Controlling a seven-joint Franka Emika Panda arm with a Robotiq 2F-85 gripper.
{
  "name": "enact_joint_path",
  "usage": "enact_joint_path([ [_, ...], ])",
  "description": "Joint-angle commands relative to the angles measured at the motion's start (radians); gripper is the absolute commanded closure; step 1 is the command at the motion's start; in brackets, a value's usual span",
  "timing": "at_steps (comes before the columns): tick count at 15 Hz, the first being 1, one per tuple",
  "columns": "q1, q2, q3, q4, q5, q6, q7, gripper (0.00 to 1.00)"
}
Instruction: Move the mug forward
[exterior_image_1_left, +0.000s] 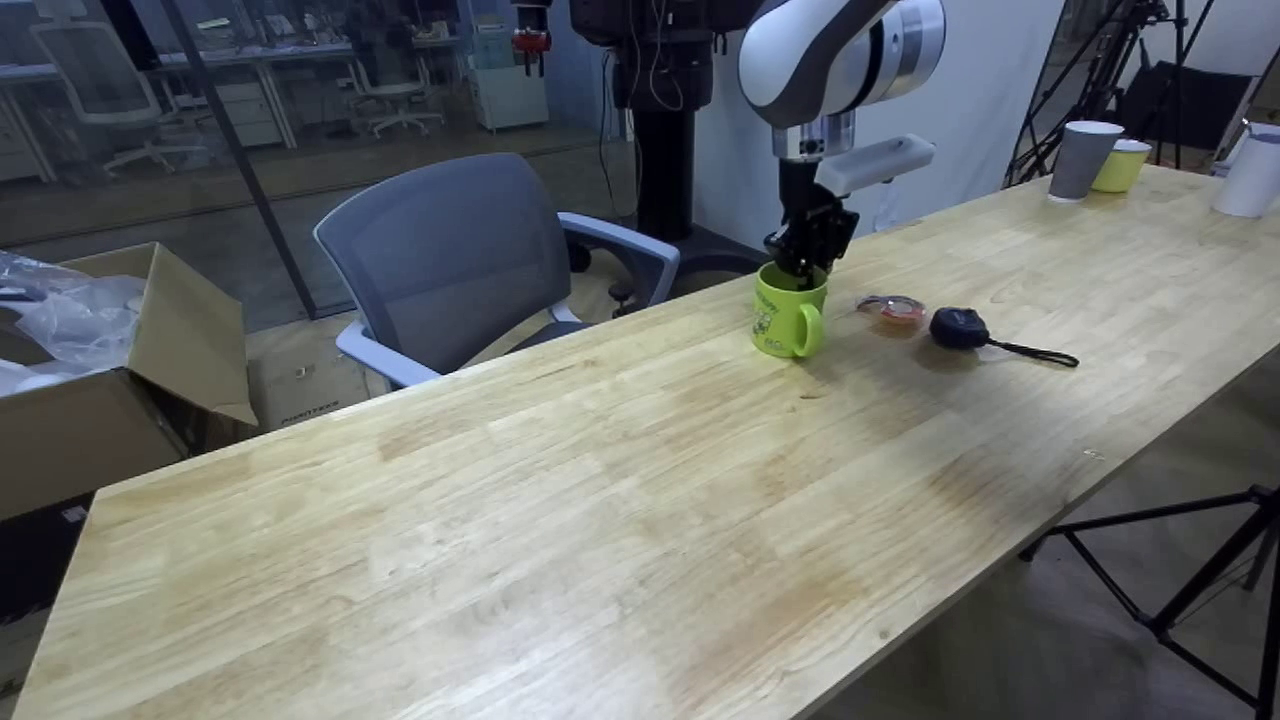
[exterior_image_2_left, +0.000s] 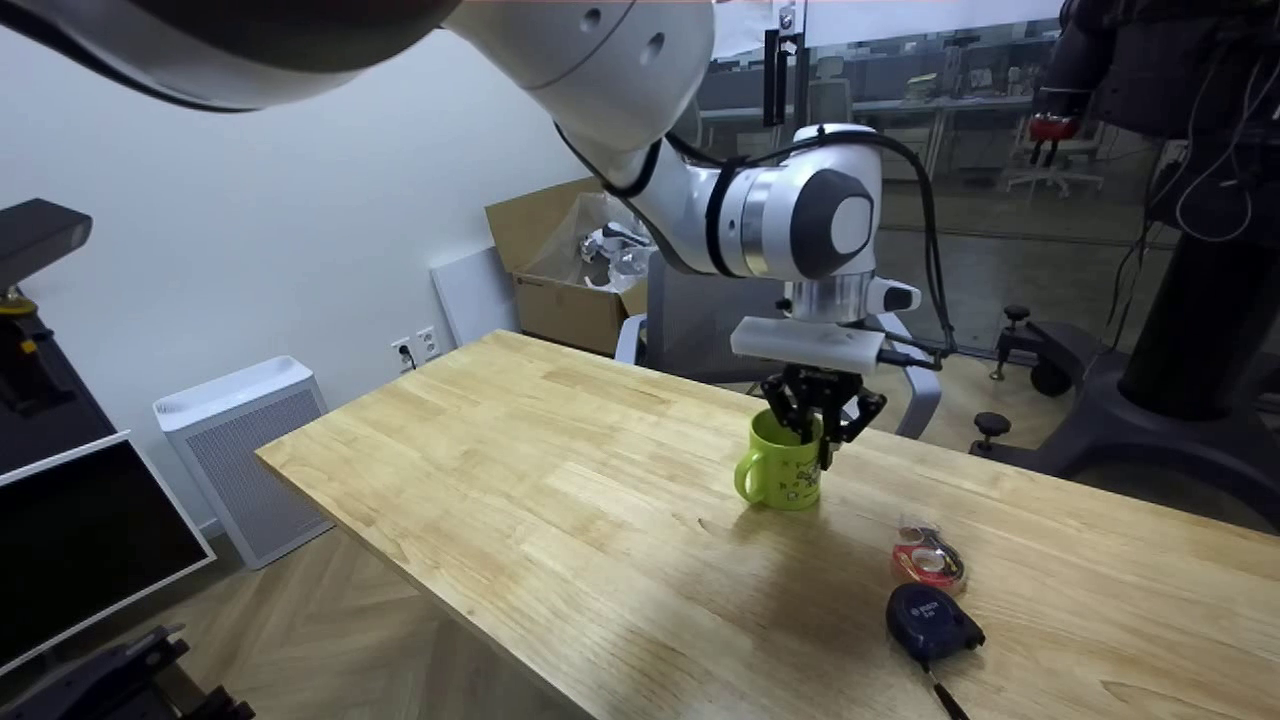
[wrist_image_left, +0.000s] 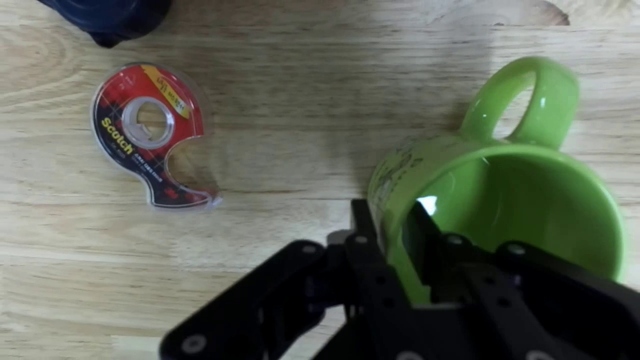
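Note:
The lime-green mug (exterior_image_1_left: 772, 318) stands upright on the wooden table near its chair-side edge; it also shows in an exterior view (exterior_image_2_left: 785, 478) and in the wrist view (wrist_image_left: 520, 195). It has printed figures on its wall and a side handle. My black gripper (exterior_image_1_left: 802, 278) points down over the mug's rim; it also shows in an exterior view (exterior_image_2_left: 816, 448). In the wrist view the gripper (wrist_image_left: 390, 212) has one finger inside the mug and one outside. The fingers look parted around the wall away from the handle. The finger inside is partly hidden behind the rim.
A Scotch tape dispenser (wrist_image_left: 150, 135) lies beside the mug. A dark blue tape measure (exterior_image_2_left: 930, 622) with a strap lies past it. A grey cup (exterior_image_1_left: 1082, 165), a yellowish cup (exterior_image_1_left: 1122, 168) and a white cup (exterior_image_1_left: 1250, 175) stand farther off. A chair (exterior_image_1_left: 450, 260) stands against the table edge.

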Motion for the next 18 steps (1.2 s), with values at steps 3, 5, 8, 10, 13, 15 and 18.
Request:
enact_joint_path([
  [3, -0.003, 0.021, -0.002, 0.079, -0.002, -0.074, 0.005, 0.31],
  [5, 0.0, 0.023, -0.008, 0.088, -0.007, -0.086, 0.012, 0.19],
  [8, 0.005, 0.024, -0.019, 0.094, -0.016, -0.088, 0.024, 0.0],
  [10, 0.007, 0.025, -0.024, 0.096, -0.019, -0.079, 0.031, 0.0],
  [13, 0.061, -0.063, -0.007, 0.125, -0.015, -0.181, 0.076, 0.0],
  [15, 0.089, -0.115, -0.009, 0.12, -0.021, -0.211, 0.099, 0.0],
  [18, 0.125, -0.203, -0.008, 0.072, -0.031, -0.238, 0.13, 0.0],
])
